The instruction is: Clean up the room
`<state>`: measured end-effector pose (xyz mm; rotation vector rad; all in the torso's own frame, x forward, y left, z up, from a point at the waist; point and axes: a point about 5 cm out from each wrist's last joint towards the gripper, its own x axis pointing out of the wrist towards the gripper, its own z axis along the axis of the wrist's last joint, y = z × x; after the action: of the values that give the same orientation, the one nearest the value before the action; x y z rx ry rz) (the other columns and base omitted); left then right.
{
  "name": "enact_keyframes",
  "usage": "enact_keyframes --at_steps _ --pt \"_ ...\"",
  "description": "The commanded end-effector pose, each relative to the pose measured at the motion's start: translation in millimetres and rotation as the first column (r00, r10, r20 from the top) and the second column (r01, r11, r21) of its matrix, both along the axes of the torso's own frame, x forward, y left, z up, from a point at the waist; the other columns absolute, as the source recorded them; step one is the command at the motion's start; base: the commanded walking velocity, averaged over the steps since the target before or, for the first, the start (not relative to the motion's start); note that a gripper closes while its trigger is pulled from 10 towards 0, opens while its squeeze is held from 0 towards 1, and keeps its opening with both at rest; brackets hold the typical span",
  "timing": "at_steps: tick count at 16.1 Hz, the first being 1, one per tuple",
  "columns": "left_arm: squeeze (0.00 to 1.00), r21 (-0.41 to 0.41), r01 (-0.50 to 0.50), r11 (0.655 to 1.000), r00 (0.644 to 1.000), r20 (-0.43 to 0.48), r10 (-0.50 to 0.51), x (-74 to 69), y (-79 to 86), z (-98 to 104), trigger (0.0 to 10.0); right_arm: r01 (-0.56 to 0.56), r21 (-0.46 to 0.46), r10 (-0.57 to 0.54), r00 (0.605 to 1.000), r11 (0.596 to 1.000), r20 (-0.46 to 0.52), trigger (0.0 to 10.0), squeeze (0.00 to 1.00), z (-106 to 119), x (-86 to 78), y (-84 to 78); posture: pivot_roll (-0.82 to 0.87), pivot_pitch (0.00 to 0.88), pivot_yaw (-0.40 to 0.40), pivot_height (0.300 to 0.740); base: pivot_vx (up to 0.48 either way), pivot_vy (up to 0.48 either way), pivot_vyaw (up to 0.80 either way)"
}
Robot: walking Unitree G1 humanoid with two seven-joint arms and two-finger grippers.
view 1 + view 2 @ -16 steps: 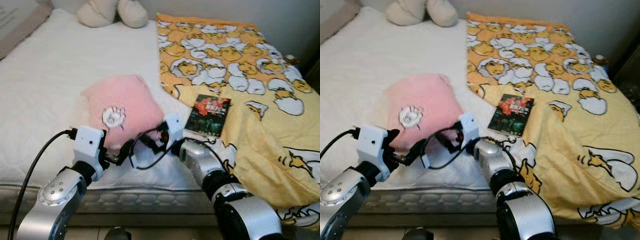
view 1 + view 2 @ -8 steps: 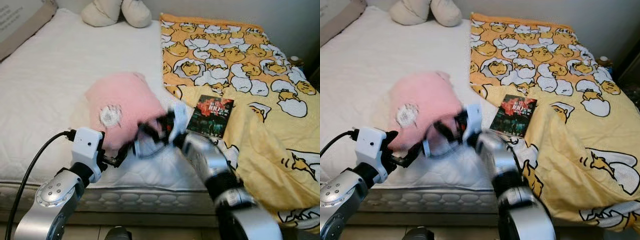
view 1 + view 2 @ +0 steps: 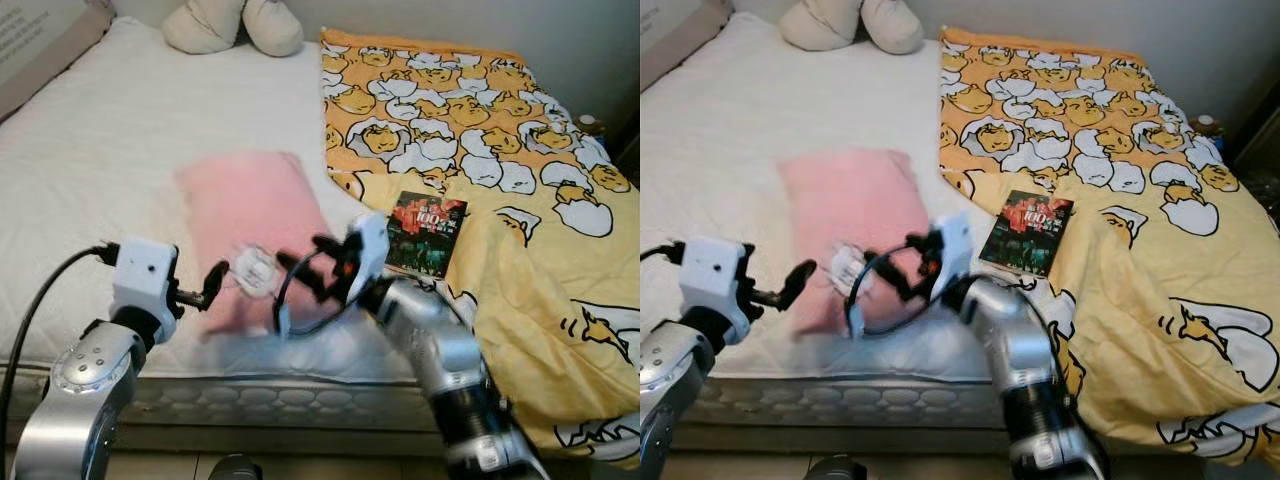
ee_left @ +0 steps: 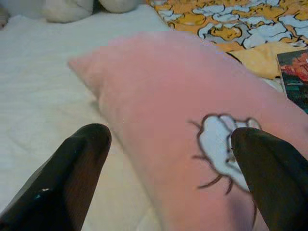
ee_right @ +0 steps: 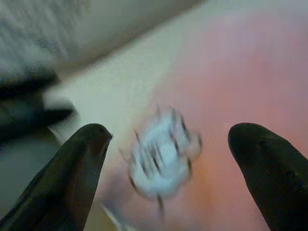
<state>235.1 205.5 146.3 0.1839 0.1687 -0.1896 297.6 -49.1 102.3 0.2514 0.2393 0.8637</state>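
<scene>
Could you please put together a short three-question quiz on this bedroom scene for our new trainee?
1. True or false: the pink pillow lies flat on the white mattress.
2. What lies on the yellow blanket nearest the right gripper? A) a cup B) a book C) a shoe
3. Are the left gripper fingers open or shut?

Key: 1 true. 2 B, the book. 3 open, either side of the pillow's left edge.
</scene>
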Motion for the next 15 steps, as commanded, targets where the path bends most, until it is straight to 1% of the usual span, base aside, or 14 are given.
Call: enact_keyframes --at_steps 1,2,3,4,5,6,7,8,10,11,12,13,14,15 --pt "0.0 0.02 0.036 0.999 0.999 0.019 -0.036 -3.8 -4.1 5 10.0 0.054 -0.088 -0.051 0.998 0.995 0.039 10.0 0.0 -4 1.8 -12.9 0.22 0.0 -0.057 0.74 0.0 0.0 0.0" --pt "0.0 0.034 0.069 0.997 0.997 -0.02 -0.068 -9.6 -6.3 2 10.0 0.092 -0.141 -0.088 0.995 0.986 0.039 10.0 0.0 -10 1.4 -20.3 0.23 0.0 -0.049 0.74 0.0 0.0 0.0" --pt "0.0 0.059 0.131 0.99 0.988 -0.095 -0.125 -16.9 -9.3 -6 10.0 0.111 -0.201 -0.108 0.994 0.973 0.029 10.0 0.0 -18 -1.6 -26.8 0.23 0.001 -0.048 0.74 0.0 0.0 0.0" --pt "0.0 0.07 0.178 0.981 0.972 -0.167 -0.165 -22.5 -9.4 -12 10.0 0.112 -0.23 -0.114 0.994 0.967 0.008 10.0 0.0 -24 -6.9 -30.3 0.23 0.002 -0.047 0.74 0.0 0.0 0.0" --pt "0.0 0.051 0.172 0.984 0.967 -0.198 -0.159 -20.1 -6.0 -13 10.0 0.142 -0.214 -0.147 0.989 0.967 -0.008 10.0 0.0 -25 -10.2 -32.4 0.23 0.0 -0.044 0.74 0.0 0.0 0.0" --pt "0.0 -0.023 0.093 0.995 0.988 -0.122 -0.095 -7.7 -6.7 -4 10.0 0.25 -0.192 -0.243 0.968 0.949 0.057 10.0 0.0 -15 1.1 -38.5 0.22 0.0 -0.044 0.74 0.0 0.0 0.0" --pt "0.0 -0.076 0.054 0.996 0.997 -0.049 -0.058 -0.9 -11.5 5 10.0 0.377 -0.264 -0.34 0.924 0.888 0.175 10.0 0.0 -12 15.6 -52.6 0.22 0.0 -0.044 0.74 0.0 0.0 0.0" --pt "0.0 -0.102 0.038 0.994 0.999 -0.018 -0.04 1.6 -13.5 8 10.0 0.42 -0.3 -0.362 0.903 0.857 0.231 10.0 0.0 -11 21.2 -59.1 0.21 0.0 -0.044 0.74 0.0 0.0 0.0" --pt "0.0 -0.242 0.012 0.97 0.995 0.096 0.011 6.2 -20.5 24 10.0 0.484 -0.405 -0.372 0.869 0.776 0.325 10.0 0.0 -17 35.0 -77.7 0.21 0.0 -0.046 0.74 0.0 0.0 0.0" --pt "0.0 -0.263 0.021 0.965 0.99 0.141 0.017 3.9 -20.9 31 10.0 0.512 -0.46 -0.367 0.853 0.726 0.371 10.0 0.0 -19 40.4 -86.7 0.22 0.0 -0.047 0.74 0.0 0.0 0.0" --pt "0.0 -0.272 0.03 0.962 0.988 0.154 0.012 -0.3 -20.8 33 10.0 0.521 -0.501 -0.361 0.849 0.691 0.385 10.0 0.0 -22 43.3 -93.4 0.22 0.0 -0.045 0.74 0.0 0.0 0.0" --pt "0.0 -0.274 0.052 0.96 0.987 0.159 -0.008 -6.9 -20.8 33 10.0 0.521 -0.528 -0.372 0.852 0.671 0.368 10.0 0.0 -28 44.5 -98.4 0.22 0.0 -0.045 0.74 0.0 0.0 0.0" --pt "0.0 -0.243 0.081 0.967 0.991 0.127 -0.052 -21.5 -20.5 26 10.0 0.514 -0.583 -0.362 0.857 0.629 0.365 10.0 0.0 -39 43.8 -104.0 0.24 0.009 -0.031 0.74 0.0 0.0 0.0" --pt "0.0 -0.236 0.087 0.968 0.992 0.114 -0.062 -26.0 -20.5 24 10.0 0.513 -0.599 -0.356 0.859 0.616 0.369 10.0 0.0 -42 43.4 -105.5 0.24 0.009 -0.031 0.74 0.0 0.0 0.0"
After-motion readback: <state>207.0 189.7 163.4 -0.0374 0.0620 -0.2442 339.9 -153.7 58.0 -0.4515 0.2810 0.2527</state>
